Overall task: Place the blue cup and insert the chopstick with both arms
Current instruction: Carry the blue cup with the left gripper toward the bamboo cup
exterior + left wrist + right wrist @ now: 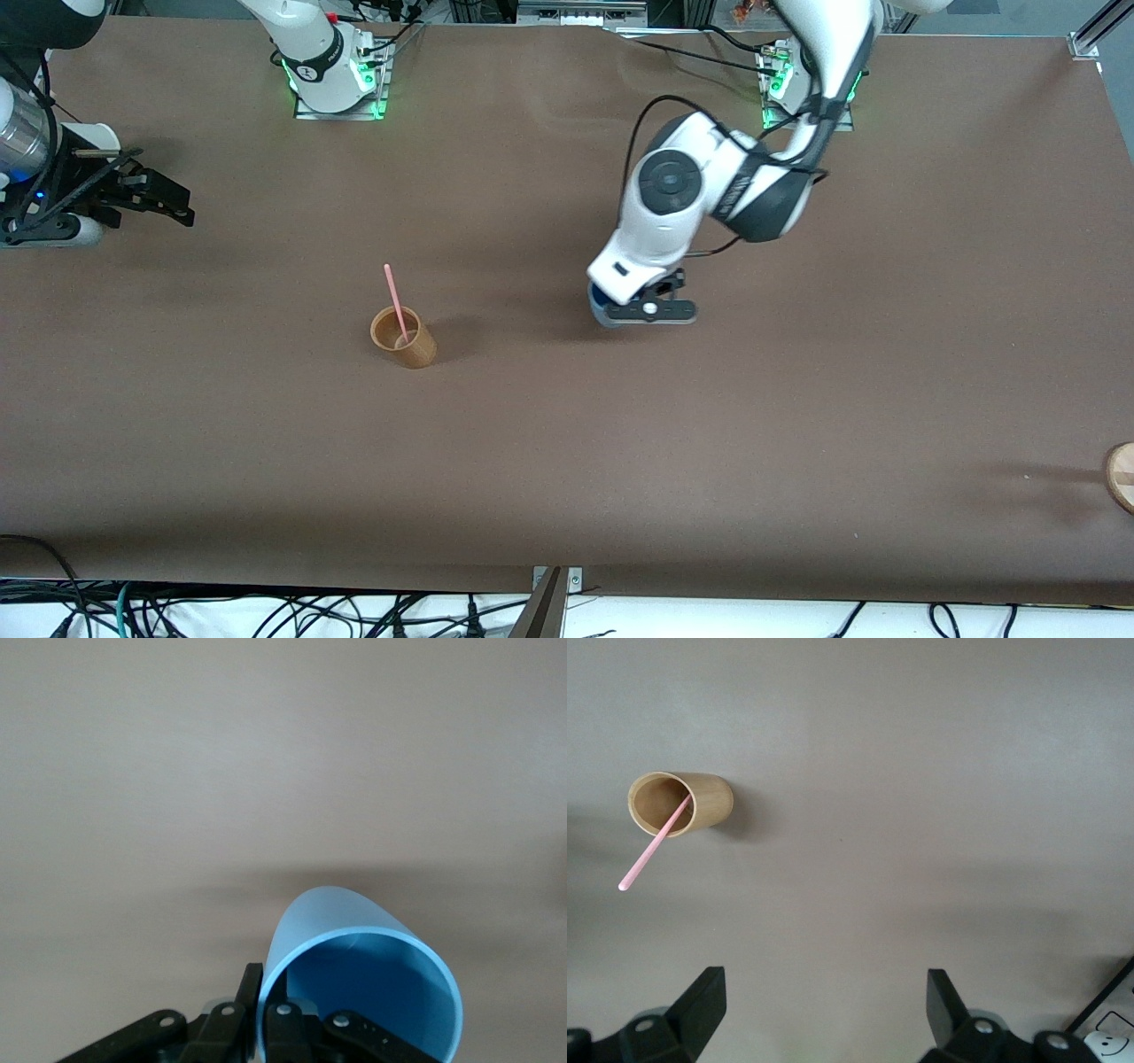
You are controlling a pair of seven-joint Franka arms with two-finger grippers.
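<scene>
The blue cup [601, 303] is gripped by my left gripper [649, 309], low over the middle of the table. In the left wrist view the cup [354, 983] faces the camera with its open mouth, and my left gripper [266, 990] is shut on its rim wall, one finger inside and one outside. The pink chopstick [393, 297] stands leaning in a tan brown cup [409, 342], toward the right arm's end of the table. Both show in the right wrist view: the cup [702, 803] and the chopstick [651, 850]. My right gripper [170, 202] [824, 997] is open and empty, above the table's end.
A round wooden object [1122, 477] sits at the table's edge at the left arm's end, nearer to the front camera. The arm bases [337, 75] stand along the farthest edge. Bare brown table [567, 443] lies between the cups and the front edge.
</scene>
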